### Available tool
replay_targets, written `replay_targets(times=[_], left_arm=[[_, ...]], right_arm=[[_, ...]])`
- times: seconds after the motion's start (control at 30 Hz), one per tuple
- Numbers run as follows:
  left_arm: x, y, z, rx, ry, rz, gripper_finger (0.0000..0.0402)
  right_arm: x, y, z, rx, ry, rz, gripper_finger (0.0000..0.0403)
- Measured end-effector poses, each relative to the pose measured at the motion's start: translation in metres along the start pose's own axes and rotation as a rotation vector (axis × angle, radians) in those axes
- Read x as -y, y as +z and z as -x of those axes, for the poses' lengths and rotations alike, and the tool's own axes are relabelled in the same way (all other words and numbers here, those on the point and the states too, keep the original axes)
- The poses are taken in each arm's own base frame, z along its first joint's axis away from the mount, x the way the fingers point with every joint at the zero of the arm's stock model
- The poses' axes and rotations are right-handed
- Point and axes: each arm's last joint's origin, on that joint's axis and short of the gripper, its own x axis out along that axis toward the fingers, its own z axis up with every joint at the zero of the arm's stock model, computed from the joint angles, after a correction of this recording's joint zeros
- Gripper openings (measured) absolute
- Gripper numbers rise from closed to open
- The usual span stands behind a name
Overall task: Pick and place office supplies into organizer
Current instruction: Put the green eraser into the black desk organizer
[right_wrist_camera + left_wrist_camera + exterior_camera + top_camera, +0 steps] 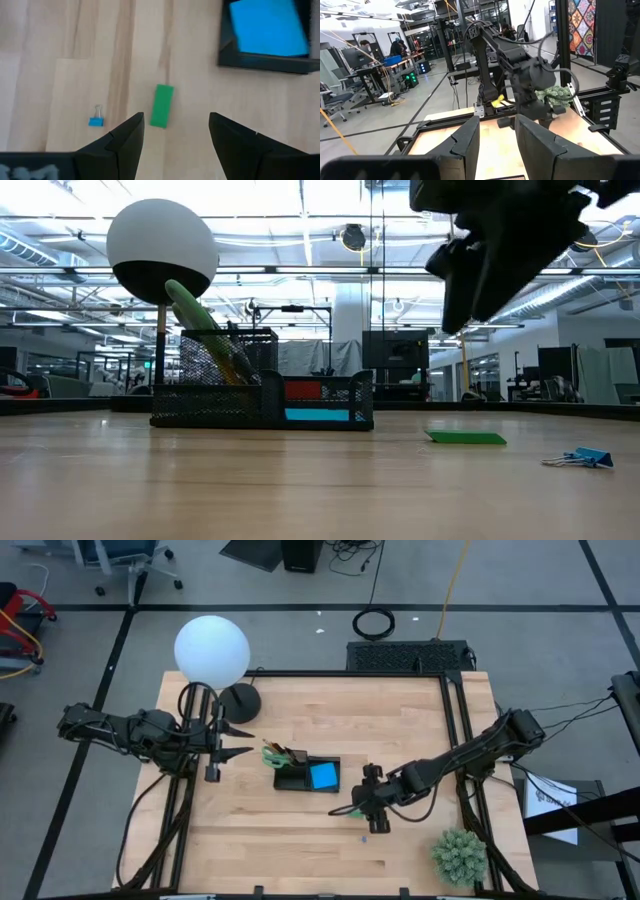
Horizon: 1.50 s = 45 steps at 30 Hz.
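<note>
The black mesh organizer (293,778) stands mid-table. A blue sticky-note pad (323,776) lies in its low compartment, and green-handled scissors (205,330) lean out of its tall compartment. A small green eraser (161,105) lies flat on the wood just in front of the organizer. My right gripper (175,120) hangs open above the eraser, tilted downward and clear of it. My left gripper (240,740) waits open at the table's left, held level and well above the wood, with nothing between its fingers.
A blue binder clip (96,120) lies on the wood near the eraser. A lamp with a white globe (211,648) and a round black base (240,700) stands at the far left. A green potted plant (459,855) sits at the near right corner.
</note>
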Motion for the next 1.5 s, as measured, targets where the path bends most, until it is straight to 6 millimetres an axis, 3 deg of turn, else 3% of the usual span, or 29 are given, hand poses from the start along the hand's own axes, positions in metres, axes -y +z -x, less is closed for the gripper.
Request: replay_targets(times=[0.5, 0.73, 0.97, 1.23, 1.5], left_arm=[[-0.001, 0.0, 0.0, -0.003, 0.018, -0.001, 0.0131], [-0.001, 0.0, 0.0, -0.003, 0.018, -0.001, 0.0131], [0.0, 0.0, 0.0, -0.005, 0.017, 0.003, 0.0131], [0.0, 0.0, 0.0, -0.004, 0.017, 0.003, 0.0131], [0.0, 0.0, 0.0, -0.005, 0.017, 0.004, 0.0131]], right_arm=[[-0.006, -0.009, -0.055, -0.16, 0.053, -0.007, 0.0212], [-0.014, 0.008, -0.081, -0.186, 0.049, 0.052, 0.0212], [-0.011, 0.01, -0.107, -0.375, 0.009, 0.083, 0.0212], [-0.009, 0.018, -0.1, -0.317, 0.033, 0.074, 0.0197], [-0.003, 0.021, -0.098, -0.305, 0.029, 0.057, 0.0094]])
